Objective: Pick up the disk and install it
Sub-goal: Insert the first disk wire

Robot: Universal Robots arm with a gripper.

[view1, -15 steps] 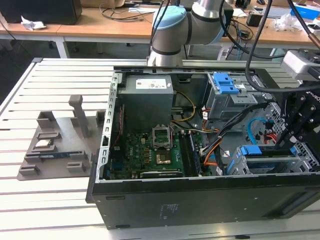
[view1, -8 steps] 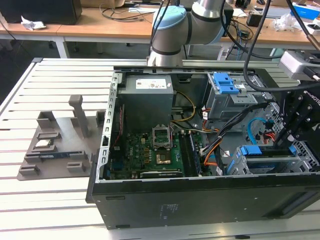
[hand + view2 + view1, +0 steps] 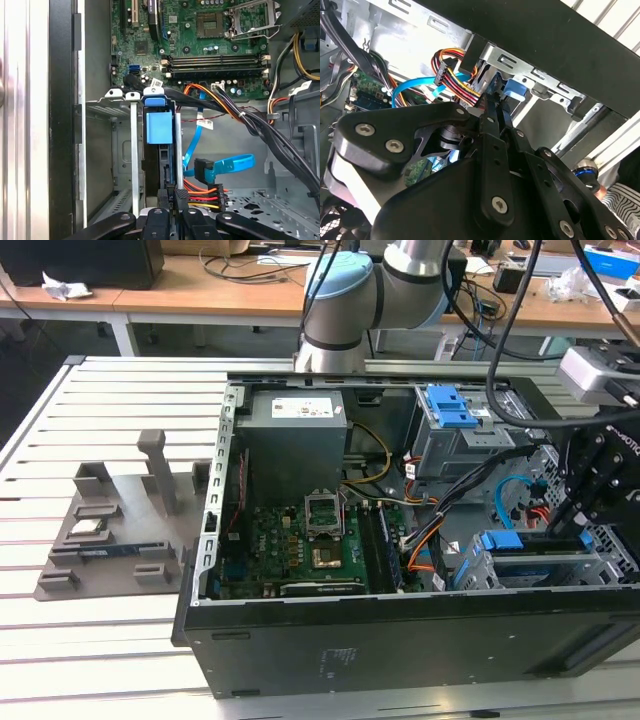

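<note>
Down at the corner of the open computer case, on the exterior view's right, the black two-fingered gripper (image 3: 572, 525) is reaching into the drive bay. In the first wrist view its fingers are pinching together on the near end of the disk (image 3: 160, 127), a black drive seen edge-on in its blue plastic carrier frame. The disk is standing between the grey sheet-metal bay rails (image 3: 135, 150), part-way in by my judgement.

Trouble looks likeliest from the bundle of red, orange and yellow power wires (image 3: 205, 195), which is lying just beside the fingers. The bright blue flat data cable (image 3: 227, 165) is looping near it. Either could be getting caught under the drive or dragged by the gripper's linkages. A slight tilt of the disk could also be jamming the carrier against a rail.

Room is tight. The rails are hugging the carrier on both sides and the black case wall (image 3: 62, 125) is close beyond them. Open space is lying only back out of the bay, with the green motherboard (image 3: 200, 45) well apart.
</note>
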